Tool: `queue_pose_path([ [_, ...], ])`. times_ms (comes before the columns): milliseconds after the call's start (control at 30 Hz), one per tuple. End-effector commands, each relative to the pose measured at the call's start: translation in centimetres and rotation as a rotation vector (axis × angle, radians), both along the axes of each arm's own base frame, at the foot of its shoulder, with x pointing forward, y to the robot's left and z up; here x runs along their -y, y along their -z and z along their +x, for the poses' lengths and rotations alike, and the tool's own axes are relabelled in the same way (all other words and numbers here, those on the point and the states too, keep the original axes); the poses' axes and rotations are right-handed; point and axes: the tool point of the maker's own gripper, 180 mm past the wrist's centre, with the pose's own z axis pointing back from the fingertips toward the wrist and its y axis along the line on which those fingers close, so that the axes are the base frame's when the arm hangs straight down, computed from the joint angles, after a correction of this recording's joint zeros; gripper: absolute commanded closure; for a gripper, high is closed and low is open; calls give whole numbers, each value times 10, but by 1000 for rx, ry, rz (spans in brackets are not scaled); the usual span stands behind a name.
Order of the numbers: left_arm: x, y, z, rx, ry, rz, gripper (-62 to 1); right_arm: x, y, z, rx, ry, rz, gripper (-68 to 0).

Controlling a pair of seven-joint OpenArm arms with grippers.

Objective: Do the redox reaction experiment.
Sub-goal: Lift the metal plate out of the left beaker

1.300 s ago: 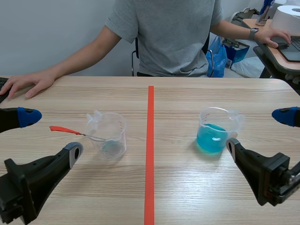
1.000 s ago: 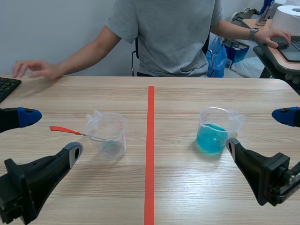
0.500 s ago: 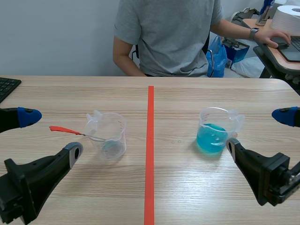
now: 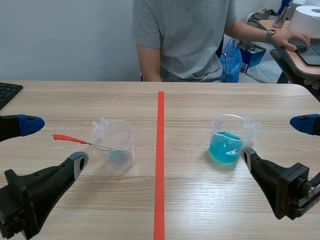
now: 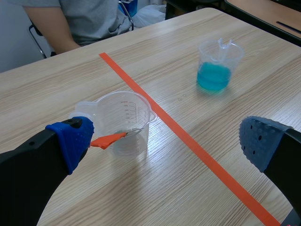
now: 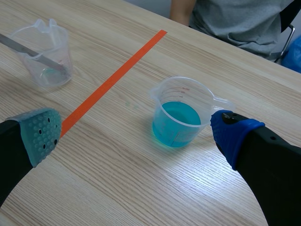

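Observation:
A clear plastic beaker stands left of the red tape line, with a metal spatula with an orange handle resting inside it. A second beaker holding blue liquid stands right of the line. My left gripper is open, high beside the clear beaker. My right gripper is open beside the blue beaker, which sits ahead of and between its fingers. Neither gripper holds anything.
A person in a grey shirt sits across the table, one hand on a mouse at a side desk. A black keyboard corner lies at the table's far left. A blue bag sits behind the person.
The person has lifted their hand off the table's far left and drawn that arm back to their side. Both grippers and both beakers have stayed put.

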Motion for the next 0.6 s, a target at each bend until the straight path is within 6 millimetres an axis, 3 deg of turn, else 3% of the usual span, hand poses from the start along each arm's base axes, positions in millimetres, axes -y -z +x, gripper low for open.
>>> queue_pose_path([
  [0,4,-10,1,29,7,-22,-623,-1,-11,4,34,-9,1,-679],
  [567,4,-9,1,23,8,-18,-623,-1,-11,4,34,-10,2,-679],
])
